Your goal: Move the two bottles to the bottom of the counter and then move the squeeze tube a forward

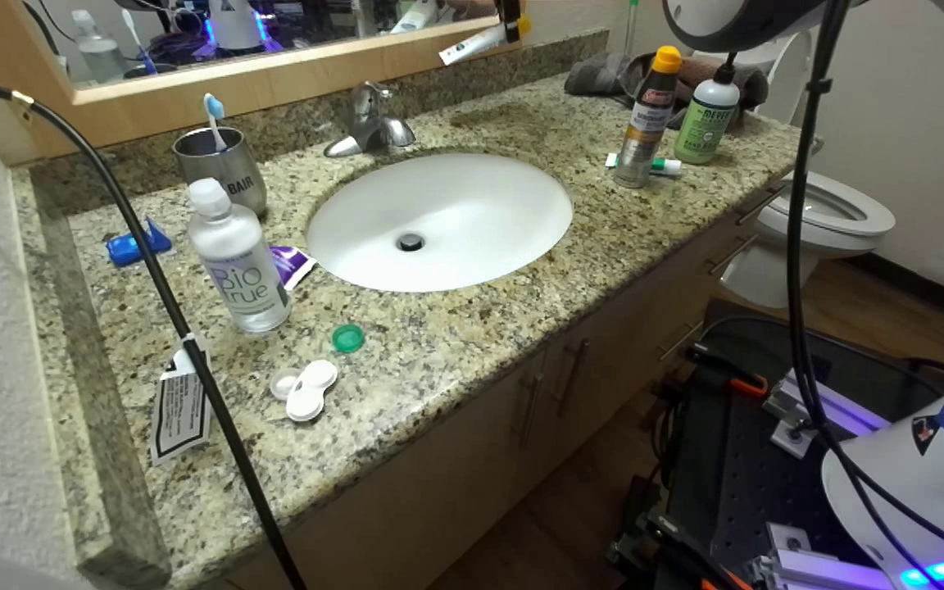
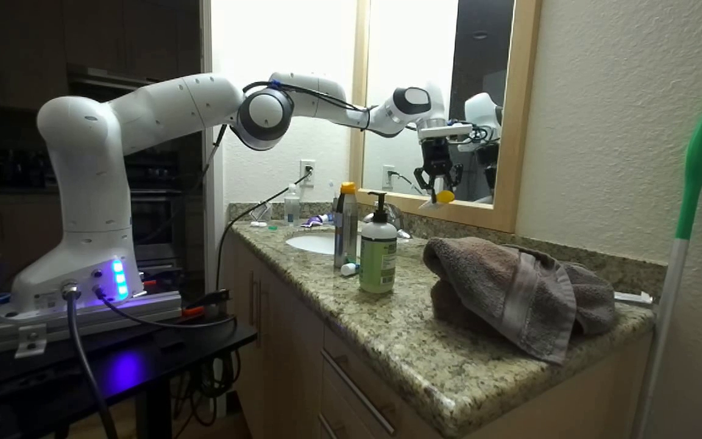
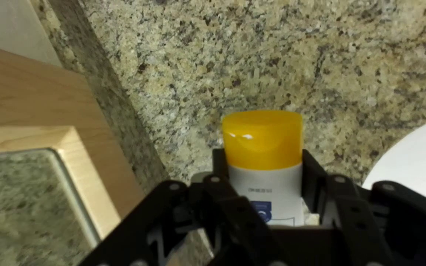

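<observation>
The gripper (image 3: 264, 164) hung over the counter (image 1: 456, 344); beyond one end of the single sink (image 1: 480, 213) stood a slim bottle (image 1: 648, 123) and a green "MEYER'S" bottle (image 1: 705, 127), beyond the other, one "Bio True" bottle (image 1: 238, 262) and one "BAIR" cup (image 1: 230, 172). The gripper pinched one yellow-capped tube (image 3: 266, 194).

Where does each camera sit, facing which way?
Wrist view: behind the tool, facing the counter; fingers show, gripping the tube.
An exterior view: high near the clear bottle, facing the sink; base, arm, tool partly show.
An exterior view: near the towel, facing along the counter; whole arm, tool show.
Both exterior views share sink, towel.
</observation>
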`<control>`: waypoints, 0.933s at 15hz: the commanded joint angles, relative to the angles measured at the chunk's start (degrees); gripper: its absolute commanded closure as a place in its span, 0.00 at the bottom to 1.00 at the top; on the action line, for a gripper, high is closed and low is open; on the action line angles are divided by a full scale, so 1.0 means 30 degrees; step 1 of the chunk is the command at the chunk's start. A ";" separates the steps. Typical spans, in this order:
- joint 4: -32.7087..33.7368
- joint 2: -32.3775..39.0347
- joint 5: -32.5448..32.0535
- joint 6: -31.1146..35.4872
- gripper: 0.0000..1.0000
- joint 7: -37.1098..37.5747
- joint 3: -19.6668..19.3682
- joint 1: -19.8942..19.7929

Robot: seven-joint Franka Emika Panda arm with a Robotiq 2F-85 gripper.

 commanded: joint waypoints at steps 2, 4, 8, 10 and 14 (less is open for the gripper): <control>0.0802 0.2369 -0.0288 0.0711 0.77 -0.4354 -0.0599 -0.1394; 0.0651 0.3161 -0.0259 0.1259 0.77 -0.6356 -0.0708 -0.2108; 0.0609 0.4673 -0.0237 0.2567 0.77 -1.1027 -0.0791 -0.3767; -0.0530 0.4412 -0.0427 0.3963 0.77 -1.2263 -0.1025 -0.3782; -0.0179 0.3575 0.0083 0.2695 0.52 -1.1239 -0.0844 -0.3556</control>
